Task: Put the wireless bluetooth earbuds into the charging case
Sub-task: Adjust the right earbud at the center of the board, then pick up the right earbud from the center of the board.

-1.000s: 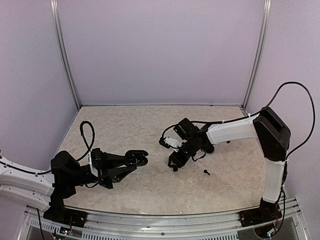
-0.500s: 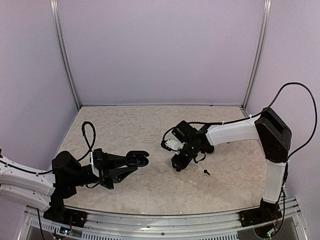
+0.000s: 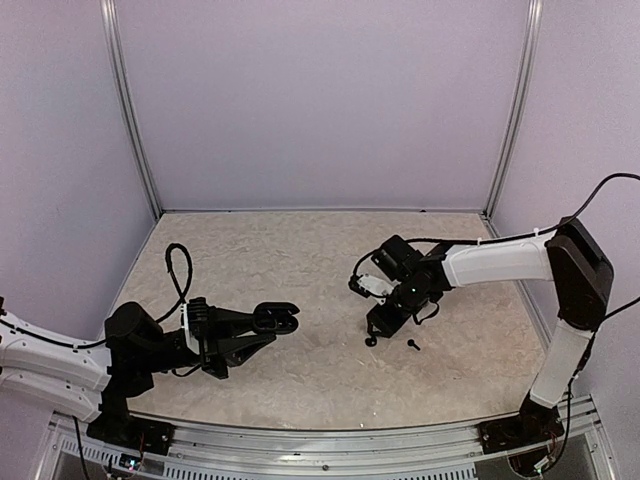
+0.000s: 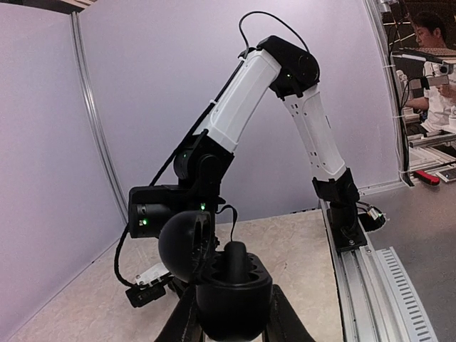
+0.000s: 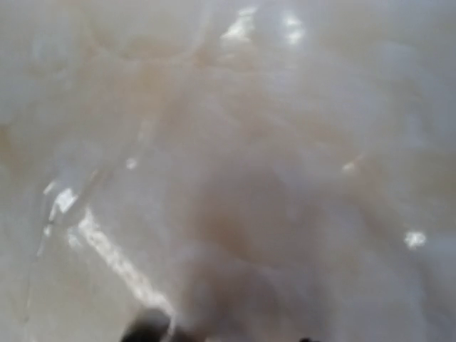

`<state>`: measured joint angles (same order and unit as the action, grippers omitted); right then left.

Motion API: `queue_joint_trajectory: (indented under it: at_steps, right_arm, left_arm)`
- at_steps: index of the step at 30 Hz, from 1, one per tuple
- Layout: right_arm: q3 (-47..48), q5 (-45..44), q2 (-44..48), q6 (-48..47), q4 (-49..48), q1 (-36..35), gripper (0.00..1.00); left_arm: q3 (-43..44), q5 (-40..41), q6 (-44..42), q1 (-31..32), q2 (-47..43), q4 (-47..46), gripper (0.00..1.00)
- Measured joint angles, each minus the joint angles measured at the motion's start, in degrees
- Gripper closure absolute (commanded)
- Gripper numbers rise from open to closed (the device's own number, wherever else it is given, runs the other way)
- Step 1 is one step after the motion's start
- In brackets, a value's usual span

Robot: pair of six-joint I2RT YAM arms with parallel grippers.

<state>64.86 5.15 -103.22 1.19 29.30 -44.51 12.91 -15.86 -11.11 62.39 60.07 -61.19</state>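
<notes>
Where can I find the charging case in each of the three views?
Top external: the charging case is left of centre, in the lower half.
Left wrist: bottom centre, open, its lid to the left.
Right wrist: not in it; only the blurred tabletop shows.
Shared landmark: the white right arm, which stands behind the case in the left wrist view.

Soft even light; top view sharp, right wrist view blurred, glare-flecked.

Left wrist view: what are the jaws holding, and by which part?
The open charging case, clamped by the two sides of its base, lid swung up.
</notes>
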Motion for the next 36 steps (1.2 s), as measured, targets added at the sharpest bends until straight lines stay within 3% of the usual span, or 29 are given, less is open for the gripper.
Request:
queue_joint_trajectory:
  at_steps: [14,22,30,36]
  right_arm:
    - [-3.98,4.94,8.33,-6.32,-2.99,-0.48,0.50]
    - [-5.64,3.63,8.26,-9.53,-7.28,-0.83,0.59]
    - [-3.58,5.18,4.02,-11.10,-10.45,5.49,0.59]
    - [-2.27,6.21,0.26,-12.35,-10.75,5.92,0.59]
  left_arm:
    - [0.00,-0.02,0.20,-0.02,0.07,0.04,0.98]
    - [0.00,-0.02,0.20,-0.02,0.48,0.07,0.98]
    - [0.00,-0.02,0.20,-0.02,0.48,0.04,0.99]
    - [0.00,-0.04,0.20,-0.02,0.76,-0.07,0.99]
